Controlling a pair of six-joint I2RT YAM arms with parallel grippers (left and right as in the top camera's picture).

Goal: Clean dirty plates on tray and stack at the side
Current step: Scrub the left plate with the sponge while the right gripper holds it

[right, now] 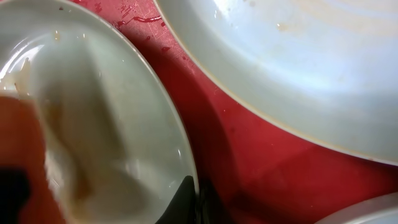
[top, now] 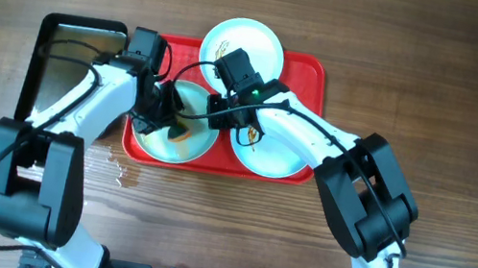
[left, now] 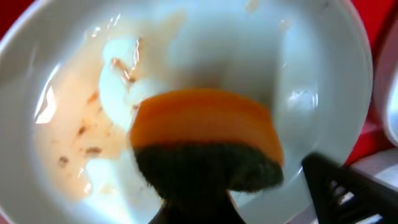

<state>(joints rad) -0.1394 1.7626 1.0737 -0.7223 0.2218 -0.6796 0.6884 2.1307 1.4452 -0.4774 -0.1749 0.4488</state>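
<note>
Three seemingly smeared plates (top: 247, 38) on tray (top: 312, 78).

From overhead, the left plate (top: 196, 146) is partly hidden, mainly under the left arm (top: 105, 92). Up close, the sponge (left: 205, 140) is blurred and cut off below.

No lettering, label, brand mark or number can be read on any plate (top: 244, 42), the tray (top: 311, 80), the sponge (left: 205, 118) or the dark pan (top: 76, 63).
</note>
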